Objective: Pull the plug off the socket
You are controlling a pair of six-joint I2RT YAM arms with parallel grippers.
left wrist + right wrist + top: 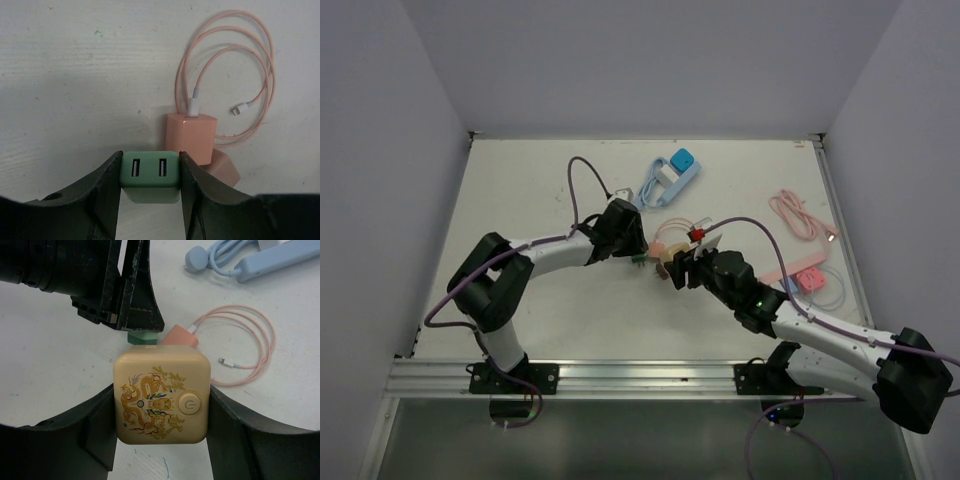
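Near the middle of the table (540, 200), the two grippers meet head-on. The left gripper (150, 161) has its fingers pinching a small green plug (150, 176) by its two sides; the plug's face with two USB slots points back at the left wrist camera. The right gripper (161, 390) clamps a cream cube socket (161, 397) between its fingers, one on each side wall, with the face bearing a gold dragon print and a round power button turned to its own camera. In the right wrist view the green plug is off the cube, held apart beyond it. Just beside it, a pink charger (191, 136) lies beyond the cube, with a looped pink cable (260, 95) lying on the table behind it. A blue power strip (672, 172) lies toward the far edge, and a pink power strip (803, 272) and another coiled pink cable (800, 215) lie near the right edge.
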